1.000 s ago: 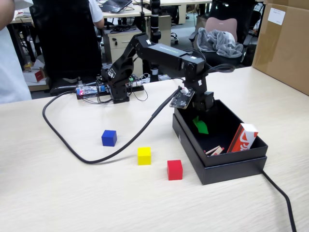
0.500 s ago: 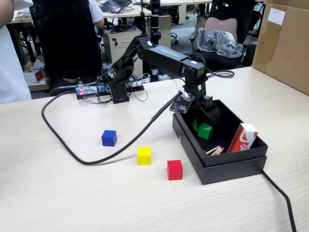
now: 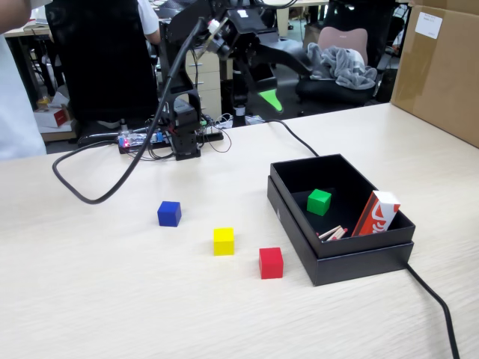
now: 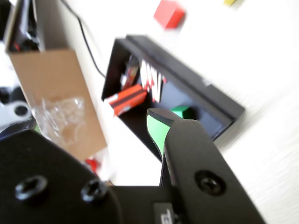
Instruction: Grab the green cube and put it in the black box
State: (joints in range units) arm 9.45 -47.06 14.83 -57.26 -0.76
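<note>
Claw (image 4: 156, 128) raised high behind black box (image 3: 359, 258) holding green cube (image 3: 319, 202).

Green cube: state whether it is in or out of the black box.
In. The green cube sits on the floor of the black box, inside its walls.

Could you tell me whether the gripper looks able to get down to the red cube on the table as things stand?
Probably yes. The red cube sits alone on the bare table beside the black box, clear of the yellow cube, and the gripper hangs raised with nothing between them.
</note>
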